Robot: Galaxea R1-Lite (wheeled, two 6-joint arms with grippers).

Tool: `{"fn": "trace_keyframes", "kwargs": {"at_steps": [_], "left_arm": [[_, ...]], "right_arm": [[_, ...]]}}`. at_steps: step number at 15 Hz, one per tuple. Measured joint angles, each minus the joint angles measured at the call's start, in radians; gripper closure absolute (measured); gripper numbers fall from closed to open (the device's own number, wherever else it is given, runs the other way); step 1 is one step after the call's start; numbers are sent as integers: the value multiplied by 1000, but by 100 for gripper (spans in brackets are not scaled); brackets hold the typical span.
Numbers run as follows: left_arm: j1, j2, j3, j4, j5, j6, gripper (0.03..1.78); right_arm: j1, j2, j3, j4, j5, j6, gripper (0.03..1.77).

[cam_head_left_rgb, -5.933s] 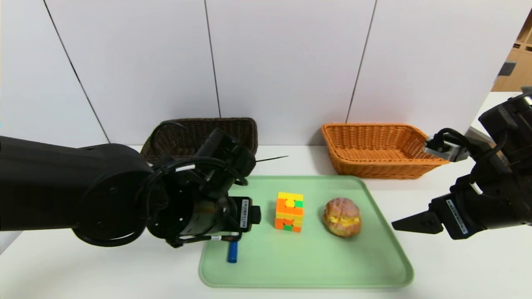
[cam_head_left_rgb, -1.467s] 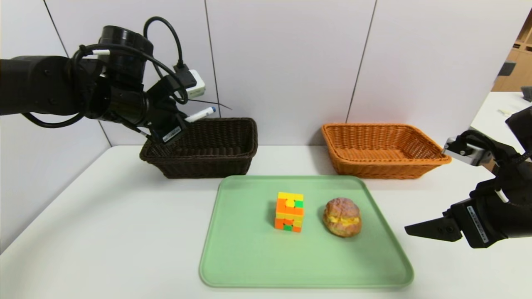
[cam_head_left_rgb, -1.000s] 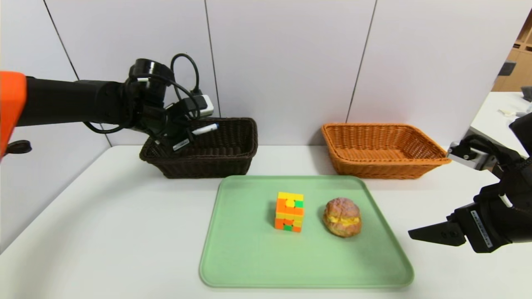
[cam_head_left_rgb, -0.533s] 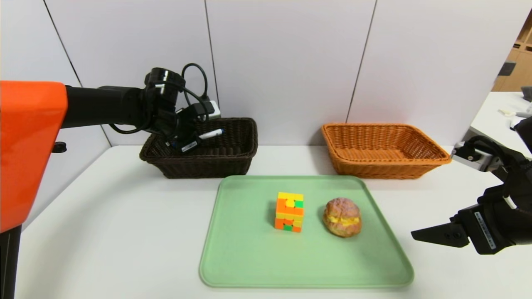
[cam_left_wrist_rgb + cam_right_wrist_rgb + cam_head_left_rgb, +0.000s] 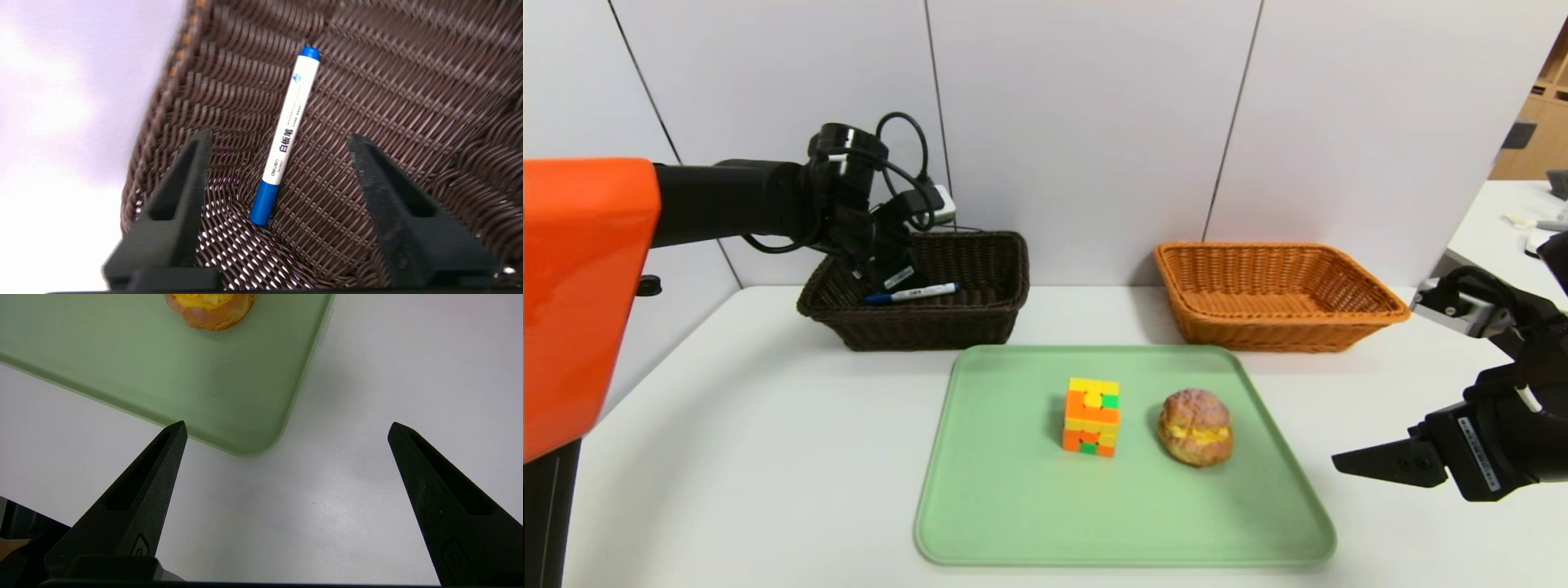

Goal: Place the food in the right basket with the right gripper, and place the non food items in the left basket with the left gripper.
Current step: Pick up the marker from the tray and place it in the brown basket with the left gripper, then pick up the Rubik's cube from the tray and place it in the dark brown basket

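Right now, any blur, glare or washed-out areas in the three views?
Head view: evenly lit and sharp, soft shadows under the multicoloured puzzle cube and the round cream-filled bun. Left wrist view: the dark brown wicker basket looks smeared, the wall beside it blown out white, yet the blue-capped white marker pen reads clearly. Right wrist view: sharp, mild sheen on the pale green plastic tray.

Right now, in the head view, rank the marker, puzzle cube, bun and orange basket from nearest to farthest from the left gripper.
1. Marker, in the brown basket under the left gripper.
2. Puzzle cube, mid-tray.
3. Bun and orange basket, both far right: too close to call.
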Motion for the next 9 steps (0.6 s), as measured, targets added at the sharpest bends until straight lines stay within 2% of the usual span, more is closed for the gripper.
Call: {"fn": "trace_keyframes", "kwargs": {"at_steps": [3, 5, 9], "left_arm": [[-7, -33, -35, 23, 1, -162, 43], [-37, -76, -29, 49, 2, -330, 36], [-153, -210, 56, 182, 26, -684, 26]], "right_arm": [[0, -11, -2, 0, 0, 1, 10], [0, -17, -3, 0, -1, 1, 10], [0, -33, -2, 0, -1, 23, 10]]}}
